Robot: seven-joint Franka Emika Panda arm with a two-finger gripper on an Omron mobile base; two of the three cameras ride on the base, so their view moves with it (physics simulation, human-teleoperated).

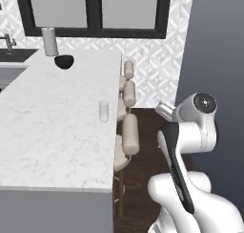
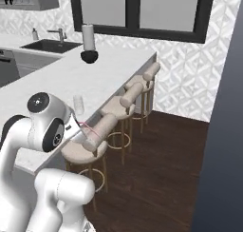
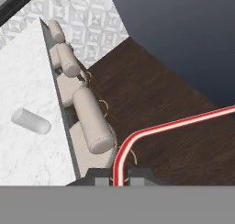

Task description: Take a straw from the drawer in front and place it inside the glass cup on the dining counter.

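My gripper (image 3: 118, 176) is shut on the straw (image 3: 151, 129), a thin red-and-white tube that rises from between the finger tips, bends and runs off to the right. In the right base view the straw (image 2: 91, 127) shows as a thin pink line at the hand, just off the counter's edge and above the nearest stool. The glass cup (image 1: 104, 111) stands upright near the right edge of the white marble dining counter (image 1: 52, 132), to the left of the hand. The cup (image 3: 31, 120) is apart from the straw. The drawer is out of view.
A black bowl (image 1: 64, 61) and a white paper-towel roll (image 1: 49, 41) stand at the counter's far end. Three beige stools (image 2: 121, 102) line the counter's side over a dark wood floor (image 2: 166, 169). A sink (image 2: 50, 44) lies beyond, and a dark wall (image 1: 214, 41) to the right.
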